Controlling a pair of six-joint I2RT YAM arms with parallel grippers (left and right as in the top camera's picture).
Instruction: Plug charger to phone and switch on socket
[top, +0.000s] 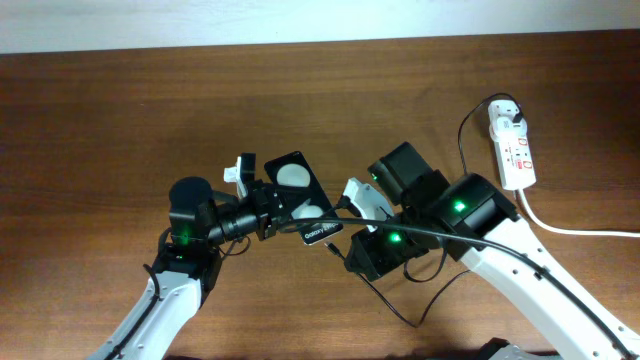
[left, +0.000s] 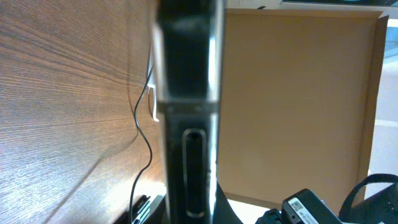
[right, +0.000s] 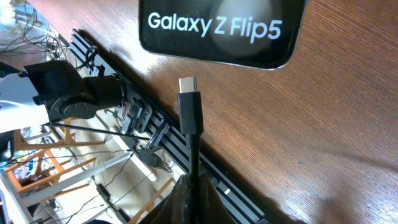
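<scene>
My left gripper (top: 264, 206) is shut on the phone (top: 300, 195) and holds it off the table, screen up, white lettering toward the right arm. In the left wrist view the phone (left: 186, 118) shows edge-on between the jaws. My right gripper (right: 194, 196) is shut on the charger cable just behind its plug tip (right: 189, 102). The tip points at the phone's lettered end (right: 217, 31), a small gap short of it. The charger's white adapter (top: 506, 116) sits in the socket (top: 514, 150) at the far right. The switch state is too small to tell.
The socket's thick white cord (top: 580, 230) runs off the right edge. The thin black charger cable (top: 462, 130) loops from the adapter down under my right arm toward the front edge (top: 415, 322). A tan board (left: 298, 99) stands beyond the table's right side.
</scene>
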